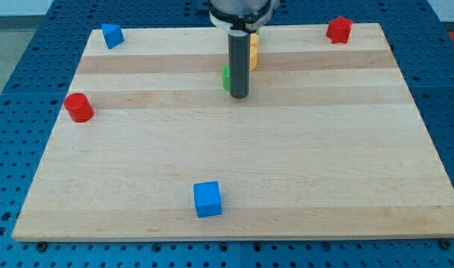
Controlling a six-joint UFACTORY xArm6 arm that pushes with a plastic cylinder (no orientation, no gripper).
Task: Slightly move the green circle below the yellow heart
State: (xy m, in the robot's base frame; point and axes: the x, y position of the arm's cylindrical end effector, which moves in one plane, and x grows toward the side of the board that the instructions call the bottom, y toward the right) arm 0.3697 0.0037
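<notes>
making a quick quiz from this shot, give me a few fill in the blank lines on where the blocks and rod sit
My tip sits just to the view's ____ of the green block.
The yellow block is partly hidden behind the ____.
The blue cube lies nearest the view's ____ edge.
The red cylinder lies at the view's ____.

Missing words: right; rod; bottom; left

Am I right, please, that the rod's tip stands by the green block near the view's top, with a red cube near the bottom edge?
Not quite: the camera view shows a blue cube near the bottom edge, not red. The tip does stand beside the green block near the top.
</notes>
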